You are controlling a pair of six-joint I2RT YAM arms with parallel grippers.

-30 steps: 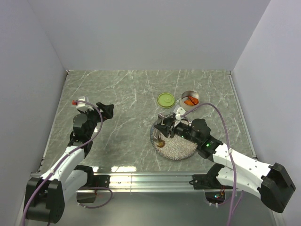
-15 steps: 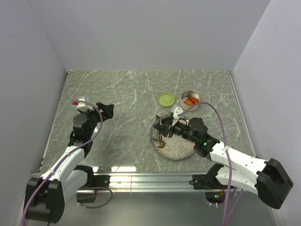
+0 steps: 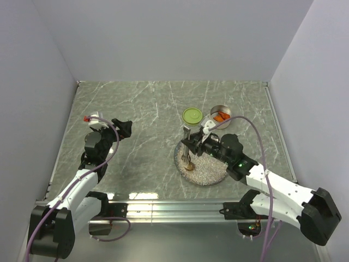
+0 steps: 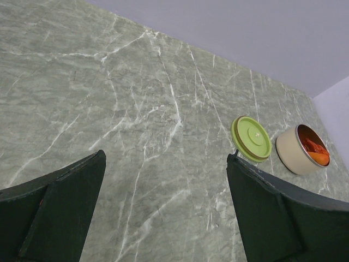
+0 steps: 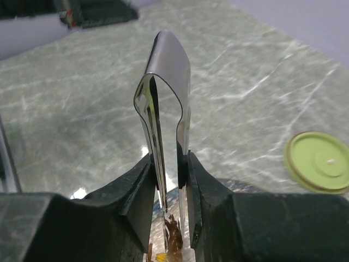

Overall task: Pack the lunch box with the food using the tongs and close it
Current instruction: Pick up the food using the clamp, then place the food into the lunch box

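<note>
1. Here, seen from overhead, the right gripper point(image 3: 192, 143) pinches the tongs point(image 3: 187, 148) above the speckled grey plate point(image 3: 215, 176); the tongs stand nearly upright, joined end up, with their tips down toward the plate's 9 o'clock side.
2. Up close in the right wrist view, the jaws press on both slender arms of the tongs point(image 5: 166, 82), squeezing them almost together; the shiny bend rises clear above the right gripper point(image 5: 168, 174).
3. Low between those arms sits a dark brown piece point(image 5: 173, 239) of food; whether the tips actually grip it cannot be told; from above, the brown piece point(image 3: 188, 166) lies on the plate just by the tong tips.
4. The lunch box point(image 3: 220, 116), a small steel tin, stands open on the marble-patterned table point(image 3: 136, 103) at about 1 o'clock from the plate, near its rim; orange food point(image 3: 220, 117) lies inside.
5. Its lime-green lid point(image 3: 192, 115) lies flat on the table at 12 o'clock from the plate, just beside the lunch box and apart from it.
6. The left gripper point(image 3: 122, 128) hangs over the table's 9 o'clock side, well away from the plate; its jaws are spread wide and hold nothing.
7. In the left wrist view the left gripper point(image 4: 166, 158) frames bare table point(image 4: 109, 98); the lid point(image 4: 252, 146) and the lunch box point(image 4: 301, 156), with orange food point(image 4: 315, 152) inside, sit at 3 o'clock.
</note>
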